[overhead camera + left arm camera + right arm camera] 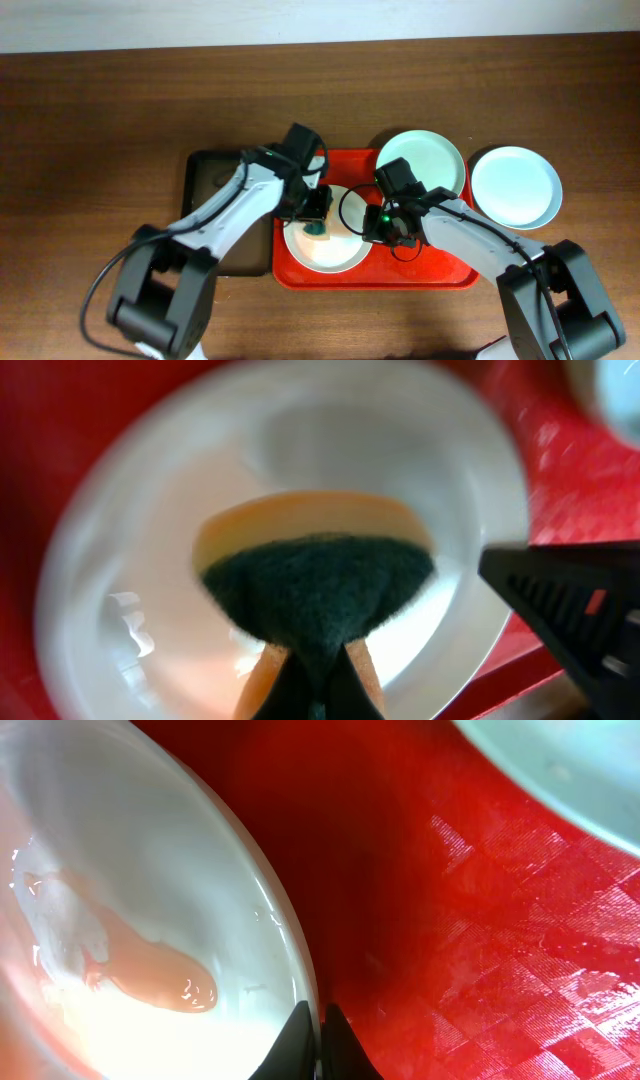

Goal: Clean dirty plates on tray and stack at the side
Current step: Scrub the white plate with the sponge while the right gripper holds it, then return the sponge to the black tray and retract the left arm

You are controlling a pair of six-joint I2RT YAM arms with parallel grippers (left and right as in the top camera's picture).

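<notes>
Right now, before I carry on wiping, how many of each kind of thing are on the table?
Plates: 3
Red tray: 1
Black tray: 1
Sponge: 1
Total: 6

On my overhead feed the two arms match: the left arm (232,205) and the right arm (475,235) wear pale grey-white link shells between black joint housings, each with a chunky black base. A thin black cable (100,285) loops beside the left one, and a second cable (345,208) curls by the right wrist, where a small green light (385,214) glows. On my wrist feeds the left gripper (318,660) and the right gripper (318,1015) show slim, matte black, tapering fingers
</notes>
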